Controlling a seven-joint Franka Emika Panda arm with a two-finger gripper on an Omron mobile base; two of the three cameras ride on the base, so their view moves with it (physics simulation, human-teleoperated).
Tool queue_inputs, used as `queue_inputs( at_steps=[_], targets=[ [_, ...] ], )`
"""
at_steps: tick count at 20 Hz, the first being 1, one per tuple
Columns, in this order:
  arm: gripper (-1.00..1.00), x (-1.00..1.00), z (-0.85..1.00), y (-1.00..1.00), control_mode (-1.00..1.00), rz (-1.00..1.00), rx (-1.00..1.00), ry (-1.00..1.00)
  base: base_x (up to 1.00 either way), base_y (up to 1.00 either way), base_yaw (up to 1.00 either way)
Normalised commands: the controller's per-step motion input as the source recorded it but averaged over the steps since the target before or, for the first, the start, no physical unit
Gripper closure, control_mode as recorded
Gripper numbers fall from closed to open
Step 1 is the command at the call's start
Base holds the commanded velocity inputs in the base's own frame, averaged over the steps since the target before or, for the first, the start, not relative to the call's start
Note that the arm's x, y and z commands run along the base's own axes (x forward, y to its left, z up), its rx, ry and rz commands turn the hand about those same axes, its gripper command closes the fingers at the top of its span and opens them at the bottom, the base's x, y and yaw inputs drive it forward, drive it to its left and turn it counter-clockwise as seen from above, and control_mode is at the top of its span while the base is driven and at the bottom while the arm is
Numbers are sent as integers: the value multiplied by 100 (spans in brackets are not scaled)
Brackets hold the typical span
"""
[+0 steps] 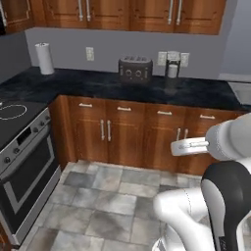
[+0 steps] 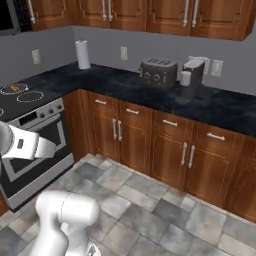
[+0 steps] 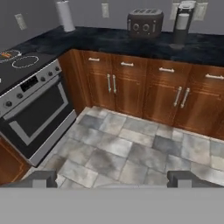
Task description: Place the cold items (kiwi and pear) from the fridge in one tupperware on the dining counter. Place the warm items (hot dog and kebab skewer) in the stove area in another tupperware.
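The tool (image 3: 112, 178) hangs spread wide and empty over the floor, facing the stove (image 3: 30, 94) corner. A small orange item (image 3: 7, 55), perhaps the hot dog, rests on the stovetop, so the base likely needs to close in.

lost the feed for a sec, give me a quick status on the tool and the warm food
Tool open, empty, aimed at the floor in front of the stove. Small orange item on the stovetop, too small to identify. Nothing between the tool and the stove.
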Motion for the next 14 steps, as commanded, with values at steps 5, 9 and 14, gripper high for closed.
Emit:
queue_inputs(
  at_steps=[5,9,14],
  targets=[
    [-100,0,0,0,100,0,0,0,98,-5,53],
    [-100,0,0,0,100,0,0,0,68,0,67],
    [-100,0,0,0,100,0,0,0,76,0,68]
  ],
)
